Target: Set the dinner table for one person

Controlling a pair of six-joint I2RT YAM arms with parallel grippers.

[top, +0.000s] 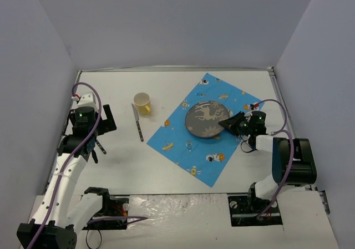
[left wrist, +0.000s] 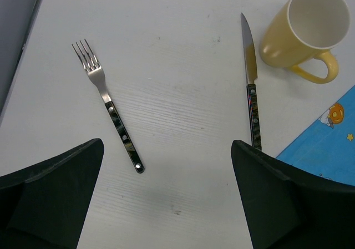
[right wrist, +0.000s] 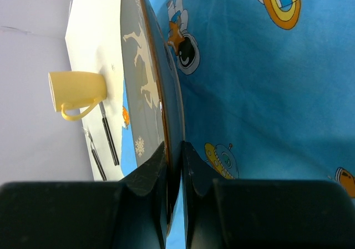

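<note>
Spanning every view, the large flat matte white dinner table (top: pixel 166 82) is being used as the bearing surface for all items listed; it is judged rigid and fixed.

Left gripper (left wrist: pixel 167 149): being held spread wide and empty above the table's left part.

Slim steel fork with dark handle (left wrist: pixel 108 113): being left flat on bare table, tines pointing away; judged light, thin and hard to pinch except across the handle.

Steel table knife with dark handle (left wrist: pixel 252 88): being left flat, well apart from the fork and just beside the mug.

Pale yellow ceramic mug (left wrist: pixel 302 32): being left upright and empty; judged fragile, best taken by its wall or handle.

Blue cartoon-printed square cloth (top: pixel 222 93): being spread cornerwise on the table; judged soft.

Round grey plate with pale figure print (top: pixel 206 120): being gripped at its right rim over the cloth's middle; judged stiff, breakable and glaze-slick.

Right gripper (right wrist: pixel 175 166): being kept clenched on that rim.
</note>
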